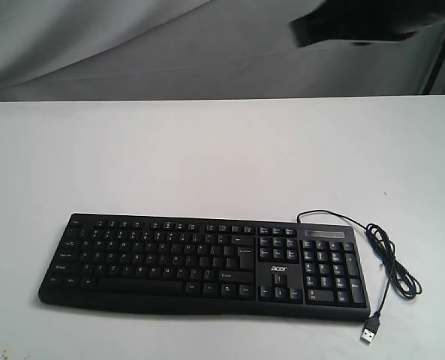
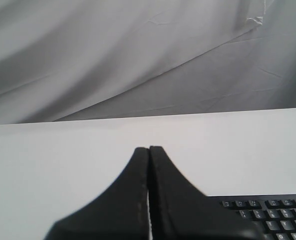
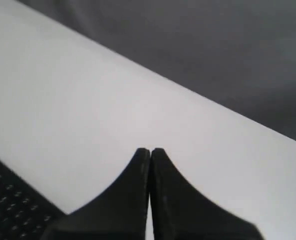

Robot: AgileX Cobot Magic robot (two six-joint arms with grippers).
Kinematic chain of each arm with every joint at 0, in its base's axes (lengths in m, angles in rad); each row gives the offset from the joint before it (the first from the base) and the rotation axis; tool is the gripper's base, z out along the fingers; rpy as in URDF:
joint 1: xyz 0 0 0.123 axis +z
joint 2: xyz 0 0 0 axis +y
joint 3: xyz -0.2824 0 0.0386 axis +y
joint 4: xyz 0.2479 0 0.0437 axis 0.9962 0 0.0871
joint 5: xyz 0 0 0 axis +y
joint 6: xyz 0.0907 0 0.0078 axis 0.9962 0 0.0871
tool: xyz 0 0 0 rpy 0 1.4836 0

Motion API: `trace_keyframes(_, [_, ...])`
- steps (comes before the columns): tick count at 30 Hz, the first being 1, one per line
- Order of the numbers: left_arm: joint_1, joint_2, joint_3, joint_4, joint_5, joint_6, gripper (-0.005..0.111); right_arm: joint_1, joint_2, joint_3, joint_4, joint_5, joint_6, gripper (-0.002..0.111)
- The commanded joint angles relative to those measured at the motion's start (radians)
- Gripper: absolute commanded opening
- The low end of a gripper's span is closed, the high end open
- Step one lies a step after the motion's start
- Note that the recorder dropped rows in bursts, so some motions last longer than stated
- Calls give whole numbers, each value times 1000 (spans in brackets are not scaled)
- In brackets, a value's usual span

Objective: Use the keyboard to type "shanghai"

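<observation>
The long black Acer keyboard [image 1: 205, 266] lies flat near the front of the white table, number pad at its right end. Its thin black cable [image 1: 391, 262] loops off the right end and ends in a USB plug [image 1: 369, 333]. My left gripper [image 2: 148, 148] is shut with nothing between its black fingers; a corner of the keyboard [image 2: 272, 212] shows beside it. My right gripper [image 3: 150, 149] is also shut and empty, above bare table, with some keyboard keys [image 3: 10, 210] at the picture's edge. Only the right gripper shows in the exterior view.
The white table [image 1: 222, 157] stretches behind the keyboard to a grey cloth backdrop [image 1: 132, 45]. My right gripper, a dark blurred shape [image 1: 372, 26], hangs at the top right of the exterior view.
</observation>
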Motion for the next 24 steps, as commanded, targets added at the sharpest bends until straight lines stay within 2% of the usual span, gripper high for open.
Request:
trace_keyframes(1, [-6,-2,2,0,-6,-3,0,-212,-256,177,-21,-64,41,0])
trace_keyframes(4, [-6,-2,2,0,-6,-3,0,-375,-434,313,-29,-100,41,0])
trace_keyframes(10, [-6,-2,2,0,-6,-3,0,-575,-700,589,-45,-216,45,0])
trace_keyframes(17, [-6,-2,2,0,-6,-3,0,-658,-945,930,-34,-463,49,0])
trace_keyframes(24, [-6,-2,2,0,-6,-3,0,-666,-1077,1100,-32,-485,124,0])
